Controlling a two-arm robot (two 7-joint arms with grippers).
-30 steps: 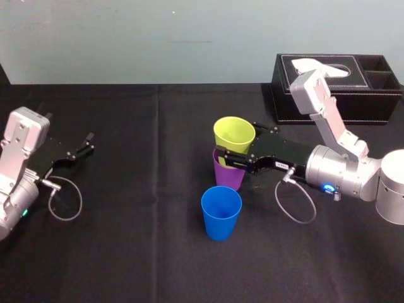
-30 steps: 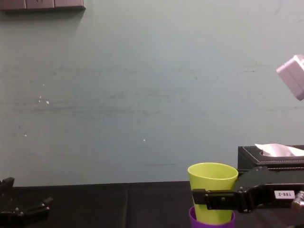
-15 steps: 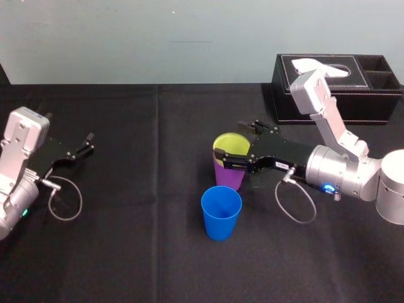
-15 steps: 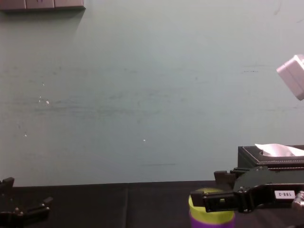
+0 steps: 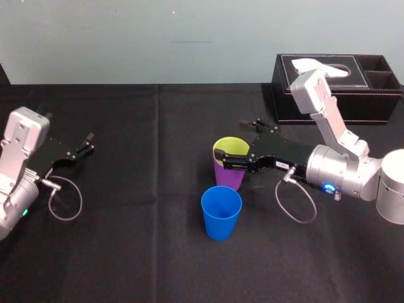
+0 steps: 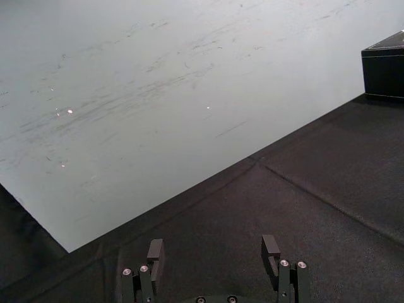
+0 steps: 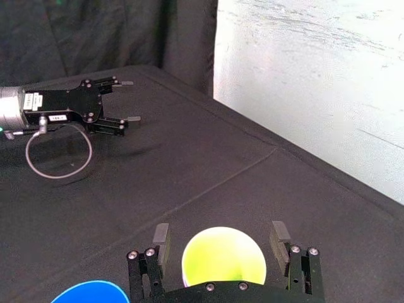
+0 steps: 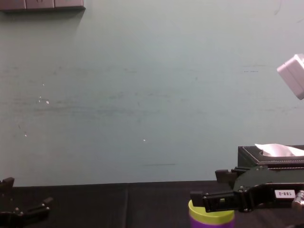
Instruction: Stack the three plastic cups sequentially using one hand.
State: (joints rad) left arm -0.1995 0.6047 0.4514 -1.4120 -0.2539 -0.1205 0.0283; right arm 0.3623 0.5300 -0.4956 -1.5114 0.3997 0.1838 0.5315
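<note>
Yellow-green cup has sunk into the purple cup. Right wrist view, unlike chest, shows it untouched between the right gripper's spread jaws. Left gripper idles at left, jaws spread.

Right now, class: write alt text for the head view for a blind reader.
The open right gripper straddles the yellow-green cup nested in the purple cup; the blue cup stands apart in front. The left gripper sits parked far left, a tissue box back right.

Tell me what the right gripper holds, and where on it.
Nothing. The right gripper is open, fingers flanking the yellow-green cup without touching; that cup sits nested in the purple cup. Left gripper parked, empty.
</note>
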